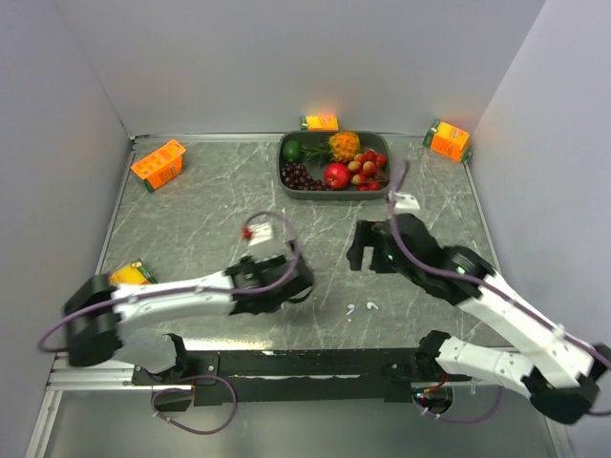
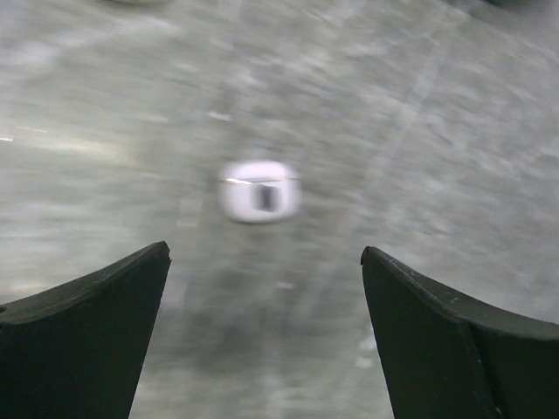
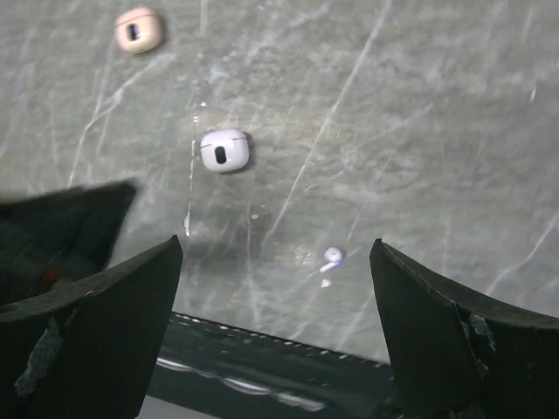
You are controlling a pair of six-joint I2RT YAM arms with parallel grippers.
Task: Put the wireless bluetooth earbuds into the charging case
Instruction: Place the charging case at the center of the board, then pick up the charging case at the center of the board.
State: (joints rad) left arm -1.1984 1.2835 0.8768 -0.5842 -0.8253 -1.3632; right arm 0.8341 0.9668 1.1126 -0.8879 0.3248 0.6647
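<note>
Earbud [image 3: 332, 256] noted just ahead of right gripper [image 3: 275, 249], between wide empty jaws, right of centre; left gripper [image 2: 264, 251] likewise wide and empty.

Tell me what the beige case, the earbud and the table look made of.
The beige case looks like smooth moulded plastic with a soft sheen on its rounded shell. The earbud seems glossy white plastic, though too small to be sure. The table looks like polished grey-green marble with white veins; it could be printed laminate.
</note>
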